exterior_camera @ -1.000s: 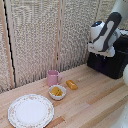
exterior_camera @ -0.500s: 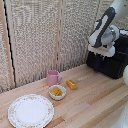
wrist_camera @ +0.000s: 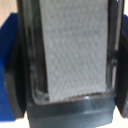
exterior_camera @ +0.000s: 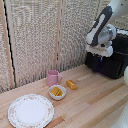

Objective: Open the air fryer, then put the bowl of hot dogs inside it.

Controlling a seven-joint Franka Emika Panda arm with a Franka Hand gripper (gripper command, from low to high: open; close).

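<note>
The glossy black air fryer (exterior_camera: 114, 60) stands at the exterior view's right, drawer in. My gripper (exterior_camera: 98, 57) hangs against its front face. In the wrist view the handle (wrist_camera: 70, 55), dark and glossy with a grey fabric-like strip on it, fills the gap of my gripper (wrist_camera: 65, 70). The blue fingertips (wrist_camera: 9, 60) stand at either edge of the picture, wide apart, flanking the handle. The small white bowl (exterior_camera: 57, 92) of orange-yellow hot dogs (exterior_camera: 57, 91) sits on the wooden table, far from the gripper towards the exterior view's left.
A pink mug (exterior_camera: 52, 77) stands just behind the bowl. A loose orange block (exterior_camera: 72, 84) lies beside the bowl. A large patterned plate (exterior_camera: 30, 111) lies near the table's front edge. A woven screen (exterior_camera: 40, 35) closes the back.
My hand has stayed at the air fryer's front while the arm above it shifted slightly. Bowl, mug and plate have not moved.
</note>
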